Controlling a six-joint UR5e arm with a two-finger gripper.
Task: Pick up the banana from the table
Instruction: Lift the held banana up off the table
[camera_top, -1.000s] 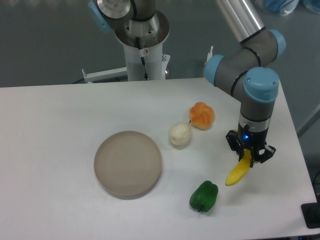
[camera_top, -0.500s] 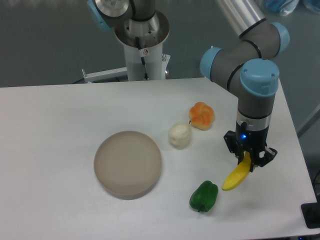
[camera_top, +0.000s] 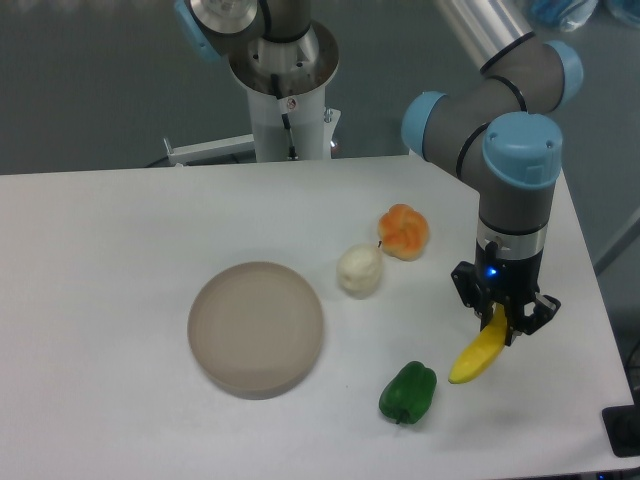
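Since half a second ago the arm has risen slightly and the banana (camera_top: 478, 354) has moved with it, its upper end clamped in the hand (camera_top: 500, 322), lower tip hanging by the green pepper (camera_top: 408, 391) above the counter (camera_top: 120, 260). Held by one end, it could swing or slip. A steady, straight lift with firm grip looks best.

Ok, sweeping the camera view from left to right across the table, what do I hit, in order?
Plate → white round item → orange fruit and green pepper, roughly level with each other → banana, its upper end held in the gripper.
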